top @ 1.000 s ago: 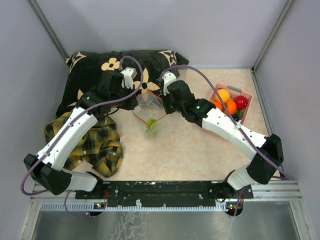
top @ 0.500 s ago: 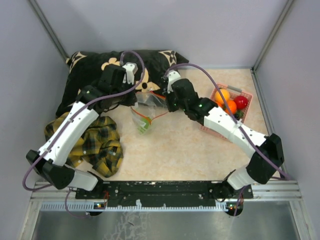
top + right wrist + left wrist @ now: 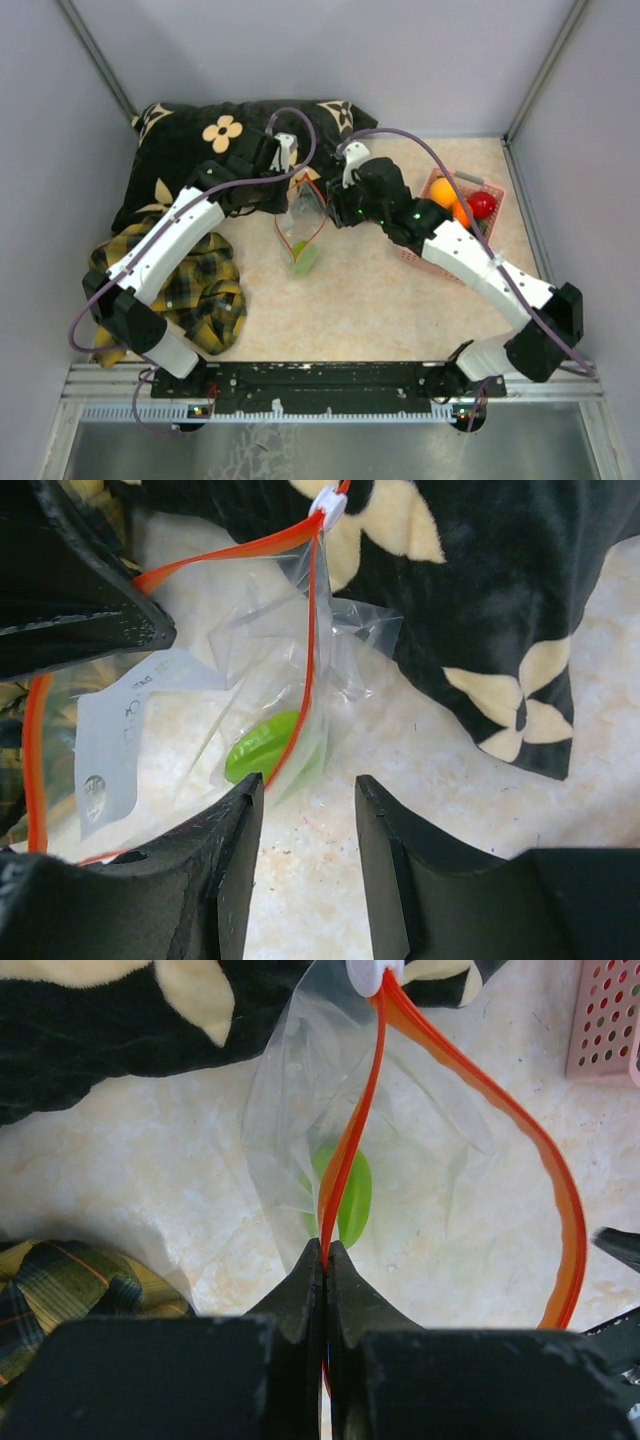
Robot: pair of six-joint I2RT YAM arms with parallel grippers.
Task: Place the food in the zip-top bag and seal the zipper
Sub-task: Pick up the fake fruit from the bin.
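1. You have one clear zip-top bag [image 3: 298, 222] toward the far edge of the bench [image 3: 380, 300]. It sits between the two hands, just beside one black flowered cushion [image 3: 190, 150].
2. The bag is crinkly and see-through, and its mouth gapes. One red-orange zipper [image 3: 352, 1140] loops round the mouth, with one white slider [image 3: 327, 502] on it.
3. One green piece [image 3: 345, 1195] of food lies inside the bag.
4. Two orange fruits [image 3: 443, 190] and one red apple [image 3: 482, 204] show in one pink basket [image 3: 492, 188] near the bench's right edge.
5. Your left hand [image 3: 327, 1255] is clenched on the zipper.
6. Your right hand [image 3: 305, 790] is released, with nothing between its fingers.
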